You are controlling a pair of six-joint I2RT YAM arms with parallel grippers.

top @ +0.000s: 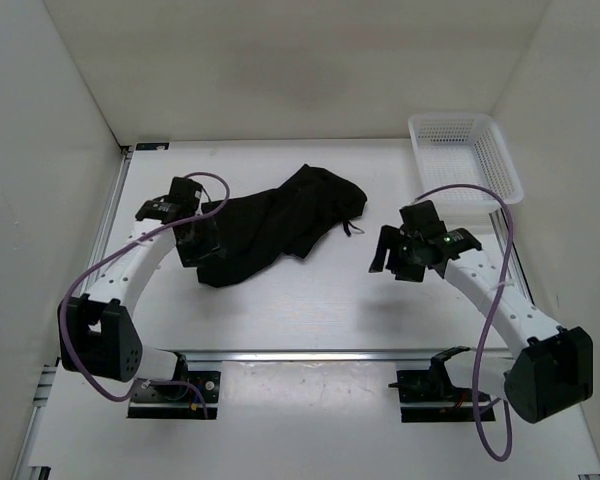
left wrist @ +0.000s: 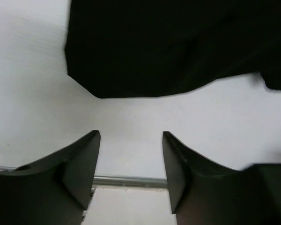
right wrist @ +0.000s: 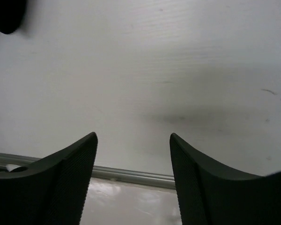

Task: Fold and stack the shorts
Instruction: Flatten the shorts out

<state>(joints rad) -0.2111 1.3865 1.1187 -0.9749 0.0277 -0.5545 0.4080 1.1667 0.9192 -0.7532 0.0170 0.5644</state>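
Observation:
The black shorts (top: 280,225) lie crumpled on the white table, a little left of the middle, with a thin drawstring poking out at their right edge. My left gripper (top: 197,247) hovers at the shorts' left end, jaws open and empty; in the left wrist view the shorts (left wrist: 178,47) fill the top and the left gripper (left wrist: 131,136) holds only bare table between its fingers. My right gripper (top: 388,255) hangs open over bare table to the right of the shorts. The right wrist view shows the right gripper (right wrist: 133,138) with nothing between its fingers.
A white mesh basket (top: 465,155) stands at the back right corner of the table. White walls close in the left, back and right sides. A metal rail (top: 310,353) runs along the near table edge in front of the arm bases.

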